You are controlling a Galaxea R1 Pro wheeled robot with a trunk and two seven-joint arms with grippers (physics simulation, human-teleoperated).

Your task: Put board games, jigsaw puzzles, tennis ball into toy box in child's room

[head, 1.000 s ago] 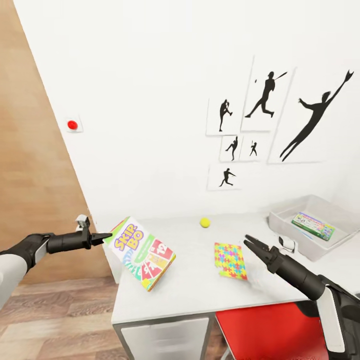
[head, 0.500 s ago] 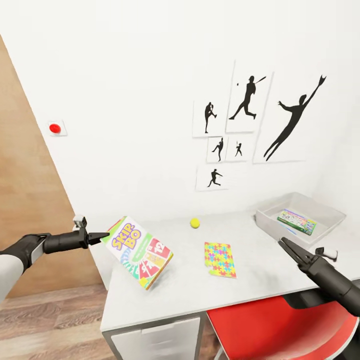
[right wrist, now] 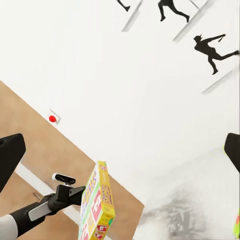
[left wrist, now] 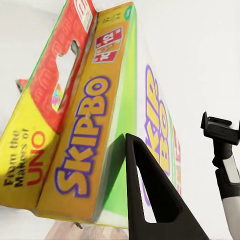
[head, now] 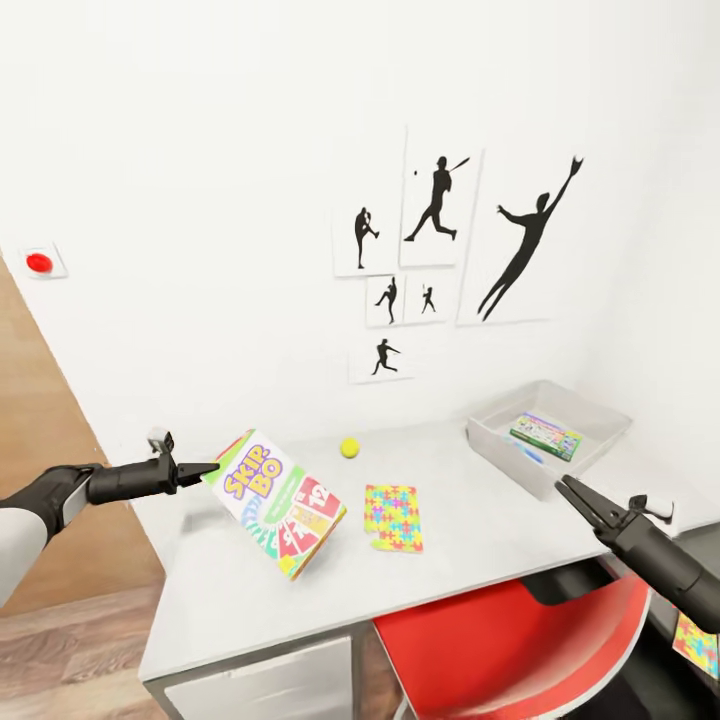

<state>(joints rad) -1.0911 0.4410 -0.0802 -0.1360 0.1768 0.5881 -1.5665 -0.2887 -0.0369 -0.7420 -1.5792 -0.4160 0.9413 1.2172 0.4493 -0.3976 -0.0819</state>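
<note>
My left gripper [head: 208,469] pinches the upper corner of the Skip-Bo game box [head: 281,503], held tilted above the table's [head: 470,540] near end. The toy box [head: 548,432] sits far along the table, nearer my right gripper [head: 572,492], whose fingers are spread wide and empty.

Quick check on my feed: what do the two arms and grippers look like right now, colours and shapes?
Both arms are black toward the wrist with white shells further back. The left gripper and right gripper end in slim, tapering black fingers. Each wrist carries a small white-and-grey block. No cables or markings are visible.
</note>
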